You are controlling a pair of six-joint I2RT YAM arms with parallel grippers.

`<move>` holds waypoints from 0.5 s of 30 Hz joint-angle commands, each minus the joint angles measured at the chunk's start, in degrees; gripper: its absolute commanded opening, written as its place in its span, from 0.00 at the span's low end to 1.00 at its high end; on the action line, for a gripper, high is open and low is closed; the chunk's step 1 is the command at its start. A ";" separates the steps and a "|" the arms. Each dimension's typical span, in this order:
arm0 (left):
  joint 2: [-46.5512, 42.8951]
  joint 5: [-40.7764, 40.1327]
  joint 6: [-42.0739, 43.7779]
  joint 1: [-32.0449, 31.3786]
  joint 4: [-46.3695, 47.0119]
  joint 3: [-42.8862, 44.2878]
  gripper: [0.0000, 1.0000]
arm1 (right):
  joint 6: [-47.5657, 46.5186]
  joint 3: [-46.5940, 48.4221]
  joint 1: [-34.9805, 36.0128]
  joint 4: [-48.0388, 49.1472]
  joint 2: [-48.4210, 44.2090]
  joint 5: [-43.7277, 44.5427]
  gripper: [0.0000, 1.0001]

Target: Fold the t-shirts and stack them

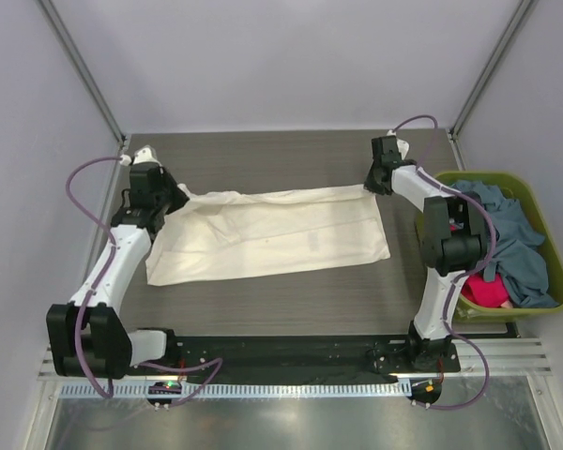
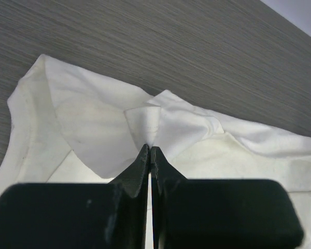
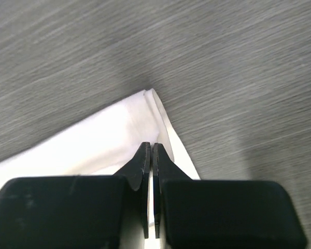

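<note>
Clamping cream t-shirt [image 1: 272, 234] | left end effector [image 2: 150, 150]: far-left end | right end effector [image 3: 149, 146]: far-right corner

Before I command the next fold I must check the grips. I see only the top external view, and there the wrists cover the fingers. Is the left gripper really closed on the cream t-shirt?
Observer: Yes. In the left wrist view the left gripper is shut, with a small bunched pleat of the cream t-shirt pinched at its fingertips.
Operator: And the right one?
Observer: The right wrist view shows the right gripper shut on the shirt's corner, where two layers of cloth lie together.
Operator: Is anything under that corner?
Observer: Only the bare grey table shows around it. I cannot tell whether the corner is lifted.
</note>
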 commanded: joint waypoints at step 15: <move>-33.05 -14.25 -12.08 -0.49 -10.93 -18.54 0.64 | 4.52 -12.59 0.03 3.87 -14.96 2.46 0.84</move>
